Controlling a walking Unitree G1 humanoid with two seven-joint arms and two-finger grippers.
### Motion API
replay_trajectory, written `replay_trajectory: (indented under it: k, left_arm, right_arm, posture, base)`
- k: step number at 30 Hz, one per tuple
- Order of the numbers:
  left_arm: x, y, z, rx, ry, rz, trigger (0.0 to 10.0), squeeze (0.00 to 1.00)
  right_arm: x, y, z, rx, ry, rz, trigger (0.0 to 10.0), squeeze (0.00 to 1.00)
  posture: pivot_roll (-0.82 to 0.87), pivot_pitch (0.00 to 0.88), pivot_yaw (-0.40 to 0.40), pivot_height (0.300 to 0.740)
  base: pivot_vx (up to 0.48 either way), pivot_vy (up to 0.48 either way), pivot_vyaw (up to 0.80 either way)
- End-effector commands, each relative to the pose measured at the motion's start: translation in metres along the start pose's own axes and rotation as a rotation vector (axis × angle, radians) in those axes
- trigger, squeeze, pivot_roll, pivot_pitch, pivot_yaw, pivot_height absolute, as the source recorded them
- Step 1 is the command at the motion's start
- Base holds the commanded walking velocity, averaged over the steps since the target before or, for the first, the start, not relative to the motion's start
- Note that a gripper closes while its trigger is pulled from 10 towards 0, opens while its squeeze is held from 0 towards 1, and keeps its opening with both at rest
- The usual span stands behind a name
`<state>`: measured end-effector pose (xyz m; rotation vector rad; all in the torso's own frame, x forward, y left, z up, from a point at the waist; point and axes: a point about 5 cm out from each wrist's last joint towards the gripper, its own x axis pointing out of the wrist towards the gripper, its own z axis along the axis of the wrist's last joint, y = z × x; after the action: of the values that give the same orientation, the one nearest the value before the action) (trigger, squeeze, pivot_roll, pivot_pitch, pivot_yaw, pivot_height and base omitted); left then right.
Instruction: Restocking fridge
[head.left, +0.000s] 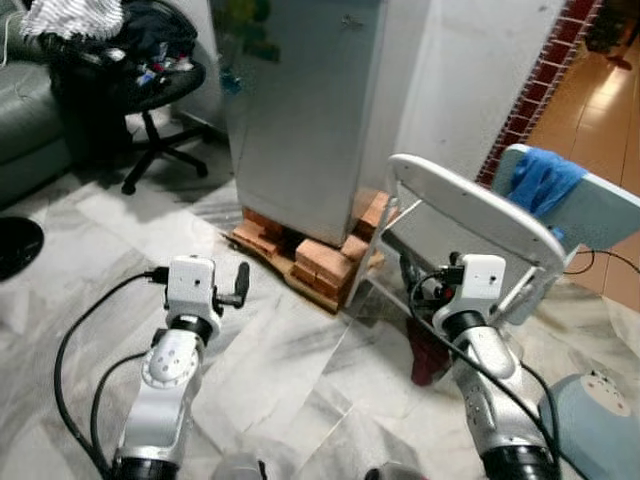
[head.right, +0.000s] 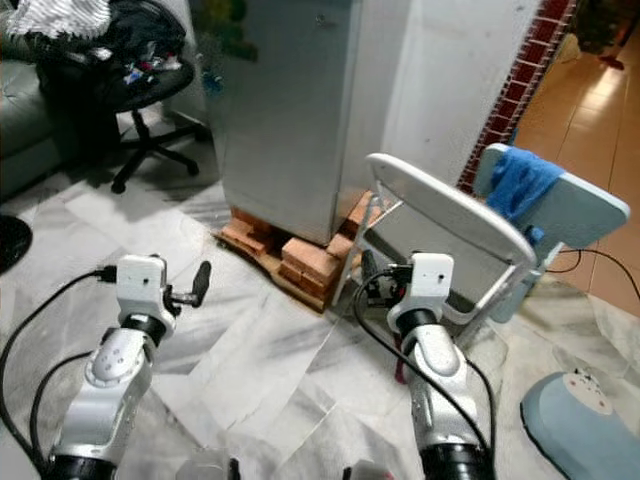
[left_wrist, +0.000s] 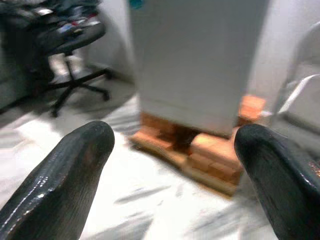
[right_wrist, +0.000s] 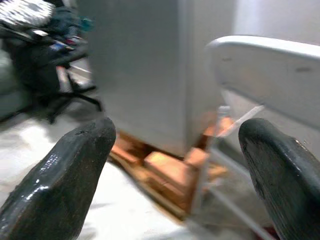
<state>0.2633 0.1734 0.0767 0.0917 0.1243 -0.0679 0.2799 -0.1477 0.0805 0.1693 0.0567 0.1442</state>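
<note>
The floor (head.left: 270, 370) is white marble, with a white folding chair (head.left: 470, 215) near a white wall (head.left: 470, 70), and a black office chair (head.left: 150, 95) piled with clothes.

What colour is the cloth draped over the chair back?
Blue. The cloth hangs over the pale chair; clearest in the left eye view.

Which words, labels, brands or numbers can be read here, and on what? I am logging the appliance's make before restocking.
None can be read.
Tall grey metal fridge: door shut, no brand or label legible; a blurred green and blue patch near its top left, too blurred to read.
White folding chair, orange bricks under the fridge, grey round base with dots: no text.
</note>
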Motion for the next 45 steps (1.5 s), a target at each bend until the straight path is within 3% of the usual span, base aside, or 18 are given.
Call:
replay_trajectory:
  k: [1,13,14,24,25,26,27,28,29,44,45]
  left_arm:
    - [0.002,-0.001,0.003,-0.009,-0.007,-0.009,10.0,1.00]
    - [0.002,0.002,0.003,0.000,-0.007,-0.004,10.0,1.00]
    - [0.002,0.002,0.003,0.001,-0.007,-0.003,10.0,1.00]
    - [0.003,0.003,0.004,0.002,-0.007,0.001,10.0,1.00]
    - [0.004,0.003,0.004,0.002,-0.007,0.002,10.0,1.00]
    - [0.004,0.003,0.004,0.002,-0.007,0.002,10.0,1.00]
    - [0.004,0.004,0.005,0.002,-0.009,0.001,10.0,1.00]
    - [0.004,0.004,0.005,0.002,-0.009,0.001,10.0,1.00]
    - [0.005,0.004,0.005,0.002,-0.011,0.002,10.0,1.00]
    - [0.011,0.007,0.020,0.010,-0.048,0.007,10.0,1.00]
    - [0.009,0.008,0.018,0.006,-0.044,0.009,10.0,1.00]
  right_arm:
    - [-0.001,-0.005,-0.001,-0.016,0.010,-0.012,10.0,0.00]
    - [-0.003,-0.006,0.000,-0.010,-0.001,-0.016,10.0,0.00]
    - [-0.003,-0.007,0.000,-0.007,-0.002,-0.023,0.0,0.00]
    - [-0.003,-0.009,0.000,-0.012,-0.007,-0.031,0.0,0.00]
    - [-0.003,-0.009,0.000,-0.014,-0.006,-0.035,0.9,0.00]
    - [-0.003,-0.009,0.000,-0.019,-0.005,-0.039,4.2,0.00]
    - [-0.002,-0.009,0.000,-0.017,-0.005,-0.040,10.0,0.00]
    - [-0.002,-0.009,0.000,-0.017,-0.005,-0.040,10.0,0.00]
    - [-0.002,-0.009,0.000,-0.013,-0.008,-0.041,10.0,1.00]
    - [0.001,-0.016,0.010,-0.045,-0.040,-0.076,10.0,1.00]
    - [-0.001,-0.015,0.010,-0.032,-0.046,-0.073,8.8,1.00]
  posture:
    - [0.05,0.047,-0.018,0.740]
    - [0.05,0.049,-0.018,0.740]
    - [0.05,0.050,-0.018,0.740]
    - [0.05,0.051,-0.016,0.740]
    - [0.05,0.051,-0.015,0.740]
    - [0.05,0.052,-0.015,0.740]
    - [0.05,0.052,-0.015,0.740]
    - [0.05,0.052,-0.015,0.740]
    - [0.05,0.053,-0.014,0.740]
    - [0.06,0.096,-0.011,0.740]
    - [0.05,0.094,-0.010,0.740]
  base:
    - [0.000,0.480,-0.80]
    - [0.000,0.480,-0.70]
    - [0.000,0.480,0.00]
    - [0.000,0.480,0.00]
    - [0.000,0.480,0.00]
    - [0.000,0.480,0.00]
    - [0.000,0.480,0.00]
    - [0.000,0.480,0.00]
    - [0.000,0.480,0.00]
    - [0.000,0.480,0.00]
    - [0.000,0.480,0.00]
